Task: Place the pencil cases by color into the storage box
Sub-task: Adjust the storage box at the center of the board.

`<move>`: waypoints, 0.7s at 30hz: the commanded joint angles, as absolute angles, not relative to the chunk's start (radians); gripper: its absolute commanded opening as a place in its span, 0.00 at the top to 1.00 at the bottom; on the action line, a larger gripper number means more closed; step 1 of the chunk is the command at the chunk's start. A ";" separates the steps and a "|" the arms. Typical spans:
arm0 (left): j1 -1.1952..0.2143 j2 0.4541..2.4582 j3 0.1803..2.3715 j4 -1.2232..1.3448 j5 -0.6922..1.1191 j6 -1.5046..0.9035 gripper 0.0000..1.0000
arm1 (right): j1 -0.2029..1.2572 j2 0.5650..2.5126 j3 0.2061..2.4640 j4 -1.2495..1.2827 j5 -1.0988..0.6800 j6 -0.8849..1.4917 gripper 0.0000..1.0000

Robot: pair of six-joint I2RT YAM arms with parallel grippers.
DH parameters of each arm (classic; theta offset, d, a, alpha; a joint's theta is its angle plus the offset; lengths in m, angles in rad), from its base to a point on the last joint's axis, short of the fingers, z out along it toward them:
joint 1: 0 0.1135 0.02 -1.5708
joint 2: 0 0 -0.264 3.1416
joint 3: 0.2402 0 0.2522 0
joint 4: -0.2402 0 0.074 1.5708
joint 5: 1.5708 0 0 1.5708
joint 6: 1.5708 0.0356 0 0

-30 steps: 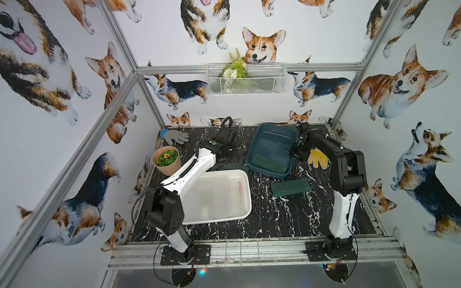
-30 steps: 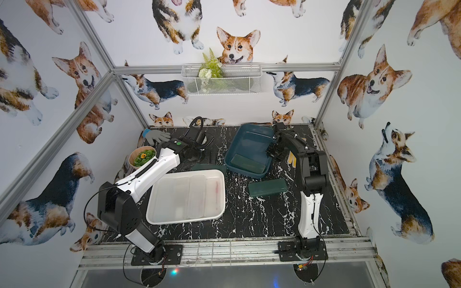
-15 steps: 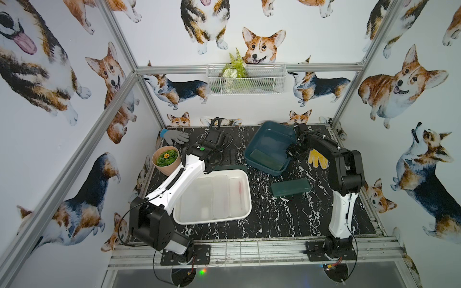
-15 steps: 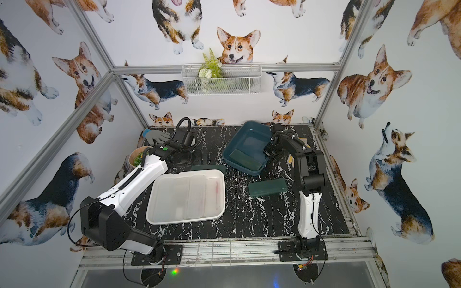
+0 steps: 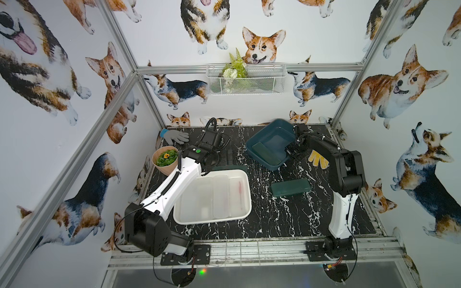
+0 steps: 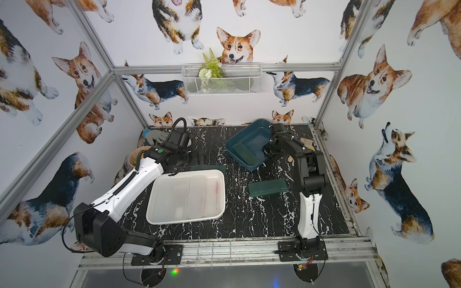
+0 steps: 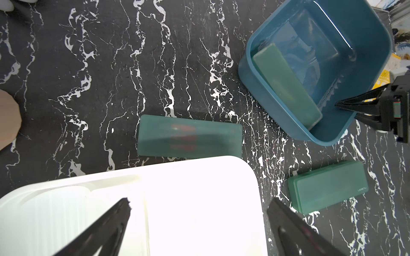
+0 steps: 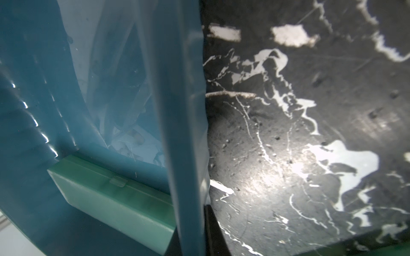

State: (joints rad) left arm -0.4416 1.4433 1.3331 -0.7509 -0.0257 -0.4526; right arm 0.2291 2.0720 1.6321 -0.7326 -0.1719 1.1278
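The white storage box [image 5: 245, 217] holds frosted white pencil cases [image 5: 220, 197] lying side by side. My left gripper [image 5: 229, 157] hangs open over its far rim, fingers wide apart in the left wrist view [image 7: 199, 200]. Just behind that rim a dark green pencil case [image 7: 189, 138] lies flat on the table. A second green pencil case [image 5: 290, 187] lies to the right of the white box. The blue storage box [image 5: 274, 126] is tilted, with a green pencil case [image 5: 264, 153] inside. My right gripper [image 5: 290, 152] is shut on its near wall [image 8: 190, 221].
A pot of green plants [image 5: 166, 159] and a grey glove [image 5: 174, 137] sit at the back left. A yellow glove [image 5: 318, 158] lies right of the blue box, under my right arm. A wire basket [image 5: 245, 78] hangs on the back wall.
My left arm's elbow has swung out toward the front left, with its gripper moving a little left behind the white box. The right gripper keeps its hold on the tilted blue box.
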 commanded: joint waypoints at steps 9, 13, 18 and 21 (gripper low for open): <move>-0.441 1.425 1.330 -0.733 -0.064 -0.470 0.01 | 0.334 2.128 1.669 -0.677 -0.186 1.435 0.87; -0.439 1.421 1.323 -0.733 -0.067 -0.472 0.01 | 0.370 2.157 1.704 -0.694 -0.211 1.443 0.85; -0.440 1.417 1.317 -0.728 -0.069 -0.470 0.01 | 0.386 2.147 1.743 -0.740 -0.207 1.338 0.49; -0.436 1.430 1.327 -0.744 -0.080 -0.447 0.01 | 0.387 2.107 1.751 -0.774 -0.175 1.251 0.33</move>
